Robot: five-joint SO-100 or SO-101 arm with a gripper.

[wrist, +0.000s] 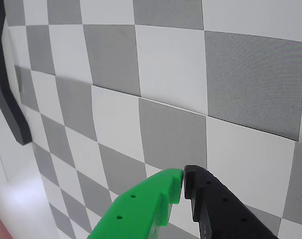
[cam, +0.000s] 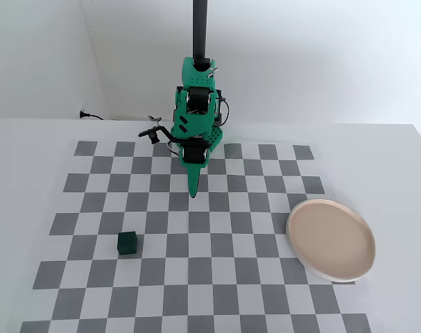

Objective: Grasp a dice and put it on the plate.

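A small dark green dice rests on the checkerboard at the front left in the fixed view. The beige-pink plate with its pale rim lies at the right, with nothing on it. My gripper hangs point-down over the middle of the board's far rows, well away from both. In the wrist view the gripper shows a bright green finger and a black finger with tips touching, shut on nothing. Neither dice nor plate appears in the wrist view.
The grey-and-white checkerboard mat covers a white table. The arm's base and a dark post stand at the back centre. A dark bracket shows at the wrist view's left edge.
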